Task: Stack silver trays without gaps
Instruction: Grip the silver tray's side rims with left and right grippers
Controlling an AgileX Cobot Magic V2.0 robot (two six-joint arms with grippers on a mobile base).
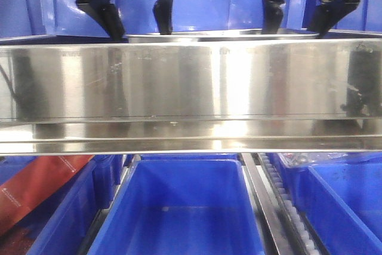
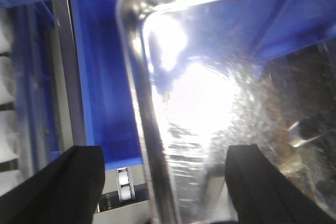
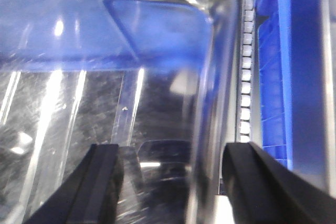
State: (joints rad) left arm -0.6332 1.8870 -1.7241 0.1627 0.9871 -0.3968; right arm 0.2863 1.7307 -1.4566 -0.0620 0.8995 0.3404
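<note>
Silver tray (image 1: 197, 35) rims lie between the spread fingers of your left end effector (image 2: 164, 153) and right end effector (image 3: 172, 150); both stand wide open, gripping nothing.

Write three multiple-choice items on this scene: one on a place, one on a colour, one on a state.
1. The silver tray has its rim: A between the fingers of the left gripper; B outside them; C under a bin.
2. The bins below the shelf band are: A green; B blue; C grey.
3. The right gripper is: A shut; B open; C out of view.
Key: 1A, the rim runs between the fingers; 2B, plainly blue; 3B, fingers wide apart around the rim.
</note>
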